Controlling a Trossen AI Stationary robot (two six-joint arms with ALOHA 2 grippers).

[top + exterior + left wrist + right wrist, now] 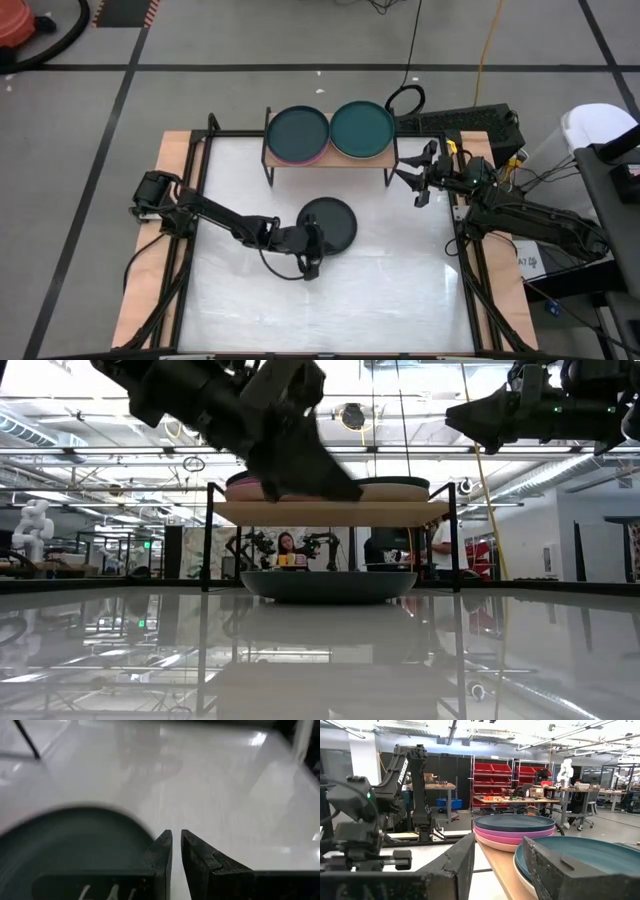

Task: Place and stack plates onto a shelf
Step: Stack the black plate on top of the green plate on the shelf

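Note:
A dark plate (330, 222) lies flat on the white table in front of the shelf (330, 161); the low view shows the plate (328, 586) under the board (330, 512). My left gripper (312, 260) hovers over the plate's near-left rim (75, 845), raised off the table, its fingers almost together with only a narrow slit. Two stacks rest on the shelf: the left one (297, 133) is dark teal over purple and pink (512, 827), and the right one (362, 129) is teal on top (590, 852). My right gripper (420, 182) waits open, level with the shelf's right end (497, 870).
The table has a black metal frame (205, 150) along its sides and wooden borders. Cables and a black box (470, 122) lie behind the shelf's right end. White tabletop (400, 280) shows in front of the plate. People and other robots show in the room beyond.

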